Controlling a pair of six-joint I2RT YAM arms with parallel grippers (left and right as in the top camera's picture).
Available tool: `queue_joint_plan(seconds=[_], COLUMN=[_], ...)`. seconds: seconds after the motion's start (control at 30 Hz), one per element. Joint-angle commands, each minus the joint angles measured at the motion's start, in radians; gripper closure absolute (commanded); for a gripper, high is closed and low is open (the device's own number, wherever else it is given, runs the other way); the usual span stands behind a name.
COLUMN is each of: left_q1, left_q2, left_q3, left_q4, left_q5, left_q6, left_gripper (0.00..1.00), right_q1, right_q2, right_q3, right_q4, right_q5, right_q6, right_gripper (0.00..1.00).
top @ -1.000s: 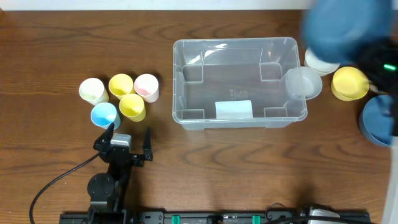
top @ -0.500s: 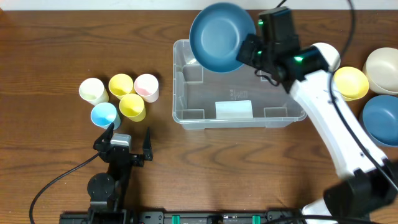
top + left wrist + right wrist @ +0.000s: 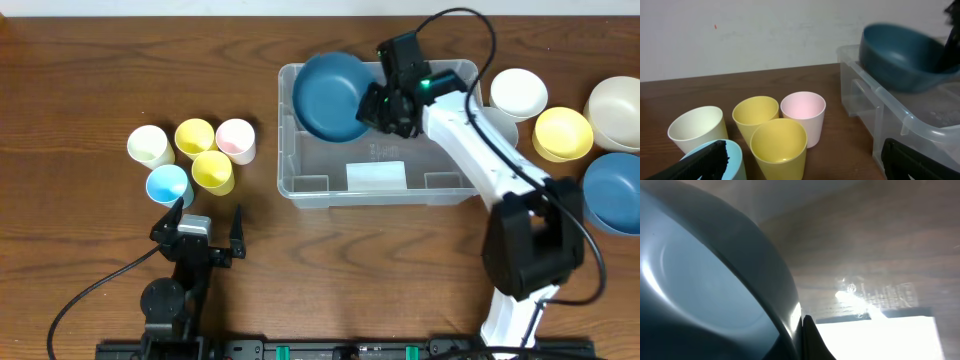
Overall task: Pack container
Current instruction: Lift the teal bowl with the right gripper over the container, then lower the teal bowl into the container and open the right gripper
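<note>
The clear plastic container (image 3: 455,185) stands in the table's middle, with a pale label (image 3: 376,175) on its floor. My right gripper (image 3: 372,107) is shut on the rim of a dark blue bowl (image 3: 330,96) and holds it tilted over the container's back left corner. The bowl fills the left half of the right wrist view (image 3: 705,280), pinched at its rim by my finger (image 3: 799,330). In the left wrist view the bowl (image 3: 900,57) hangs above the container wall (image 3: 875,107). My left gripper (image 3: 208,222) is open and empty in front of a group of cups.
Several cups stand left of the container: cream (image 3: 148,145), two yellow (image 3: 194,135) (image 3: 213,170), pink (image 3: 236,139), light blue (image 3: 167,184). At the right are a white bowl (image 3: 518,92), a yellow bowl (image 3: 562,133), a cream bowl (image 3: 615,108) and a blue bowl (image 3: 612,192).
My right arm has carried the dark blue bowl from the right side leftward and down over the container's back left corner. The left arm has not moved.
</note>
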Motion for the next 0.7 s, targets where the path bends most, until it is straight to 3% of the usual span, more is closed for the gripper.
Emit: queue_joint_plan(seconds=[0.0,0.67], left_q1=[0.006,0.006], left_q2=[-0.005,-0.005], left_q3=[-0.016,-0.016], left_q4=[-0.035,-0.035], left_q5=[0.018,0.018], left_q6=[0.01,0.01], left_gripper=[0.02,0.02], right_q1=[0.01,0.036], right_q2=[0.031,0.094], right_q3=[0.005,0.003], right_q4=[-0.003,-0.021], right_q5=[-0.043,0.022], right_q6=[0.014,0.014], right_gripper=[0.99,0.98])
